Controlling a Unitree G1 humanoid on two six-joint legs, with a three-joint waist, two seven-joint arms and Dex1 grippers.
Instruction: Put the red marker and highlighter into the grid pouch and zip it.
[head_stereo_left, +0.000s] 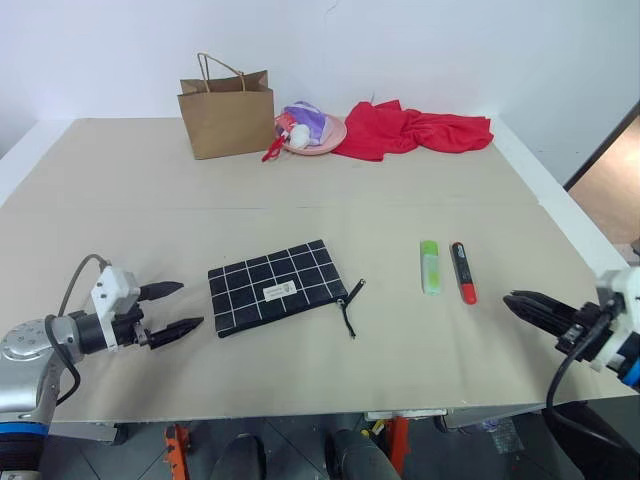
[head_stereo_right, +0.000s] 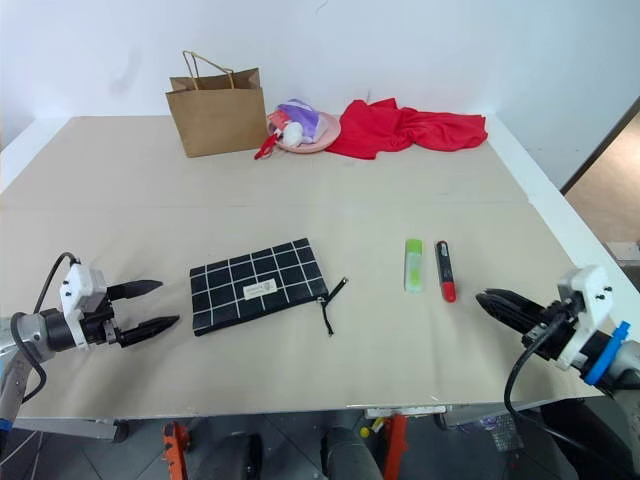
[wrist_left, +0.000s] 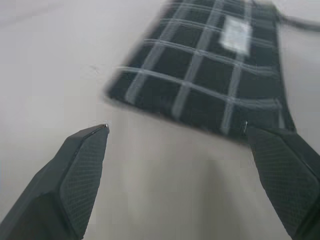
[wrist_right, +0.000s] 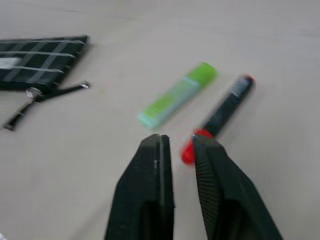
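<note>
The grid pouch lies flat on the beige table, left of centre, with its black pull cord trailing off its right end. To its right, side by side, lie the light-green highlighter and the red marker. My left gripper hovers just left of the pouch, open and pointing at its short edge. Just short of the marker's red end, my right gripper is shut and holds nothing, pointing at the two pens.
At the back of the table stand a brown paper bag, a pink plate with purple and white items, and a crumpled red cloth. The table's front edge runs just below both grippers.
</note>
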